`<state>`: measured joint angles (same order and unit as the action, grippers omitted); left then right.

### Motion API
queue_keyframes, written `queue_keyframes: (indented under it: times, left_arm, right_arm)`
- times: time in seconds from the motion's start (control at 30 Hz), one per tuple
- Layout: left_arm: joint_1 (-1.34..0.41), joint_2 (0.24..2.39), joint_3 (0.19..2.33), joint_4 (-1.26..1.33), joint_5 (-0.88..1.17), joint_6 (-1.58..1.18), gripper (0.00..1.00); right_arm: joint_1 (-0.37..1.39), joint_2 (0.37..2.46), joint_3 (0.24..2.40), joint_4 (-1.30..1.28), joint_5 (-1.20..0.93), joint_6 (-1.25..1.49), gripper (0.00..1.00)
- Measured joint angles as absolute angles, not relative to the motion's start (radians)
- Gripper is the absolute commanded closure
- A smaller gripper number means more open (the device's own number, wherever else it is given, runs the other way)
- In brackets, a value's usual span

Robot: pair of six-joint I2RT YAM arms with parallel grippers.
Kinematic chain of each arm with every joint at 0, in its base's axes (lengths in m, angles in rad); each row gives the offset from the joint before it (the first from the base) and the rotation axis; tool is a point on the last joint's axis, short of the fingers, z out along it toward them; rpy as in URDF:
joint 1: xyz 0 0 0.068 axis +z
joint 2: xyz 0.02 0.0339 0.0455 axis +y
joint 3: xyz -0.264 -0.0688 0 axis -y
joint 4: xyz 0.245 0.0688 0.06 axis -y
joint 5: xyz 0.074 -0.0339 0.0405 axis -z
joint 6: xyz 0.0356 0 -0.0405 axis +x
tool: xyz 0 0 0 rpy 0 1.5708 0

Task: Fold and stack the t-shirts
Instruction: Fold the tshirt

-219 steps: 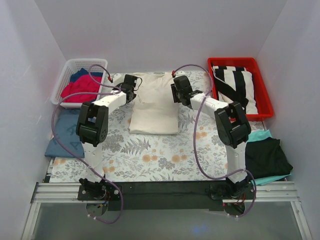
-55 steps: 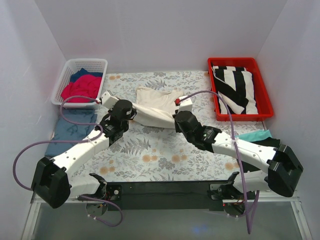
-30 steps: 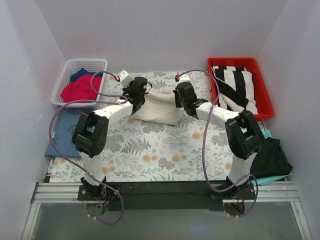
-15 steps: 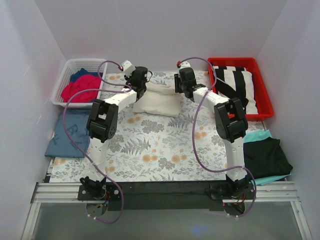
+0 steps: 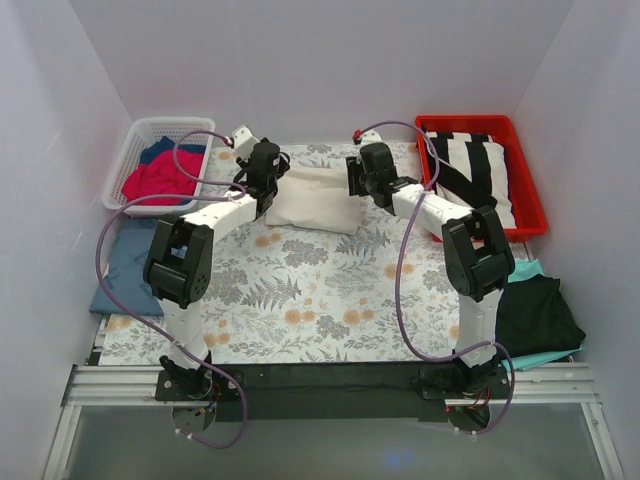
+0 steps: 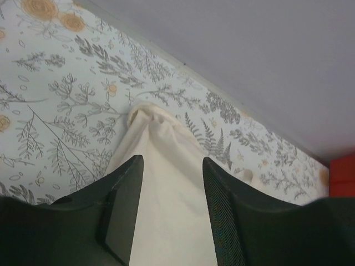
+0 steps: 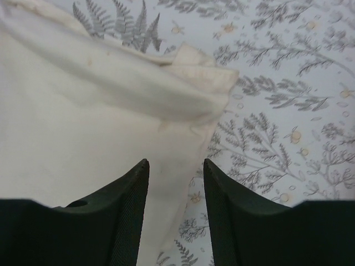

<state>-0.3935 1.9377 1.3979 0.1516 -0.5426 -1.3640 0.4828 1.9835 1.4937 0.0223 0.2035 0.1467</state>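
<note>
Near stacks: navy t-shirt (image 5: 135, 265) well front-left of left tool (image 6: 169, 166); black t-shirt (image 5: 535, 315) on teal t-shirt (image 5: 515, 270), well front-right of right tool (image 7: 175, 166); judged stacking spots.
Left tool: released, fingers spread over the left end of cream t-shirt (image 5: 315, 200); nothing pinched.
Right tool: released, fingers spread over its right end.
Cream t-shirt: between both tools, flat on worktop (image 5: 300, 290), folded compact; mirrored tool positions judged to hold the fold square.
Far side: white basket (image 5: 122, 170) left of left tool; red tray (image 5: 533, 205) right of right tool.
</note>
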Motion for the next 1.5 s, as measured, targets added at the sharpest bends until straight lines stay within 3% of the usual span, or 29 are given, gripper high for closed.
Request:
queue_keyframes:
  times: [0.9,1.23,1.5]
  left_arm:
    - [-0.397,1.940,1.144,0.099,-0.235,-1.475,0.59]
    - [-0.397,1.941,1.147,0.054,-0.290,-1.526,0.59]
    - [-0.404,1.971,1.216,-0.092,-0.391,-1.570,0.59]
  right_arm:
    - [0.631,1.958,1.259,0.063,0.143,0.188,0.55]
    - [0.643,1.951,1.273,0.062,0.170,0.184,0.55]
    - [0.643,2.062,1.330,0.068,0.157,0.185,0.56]
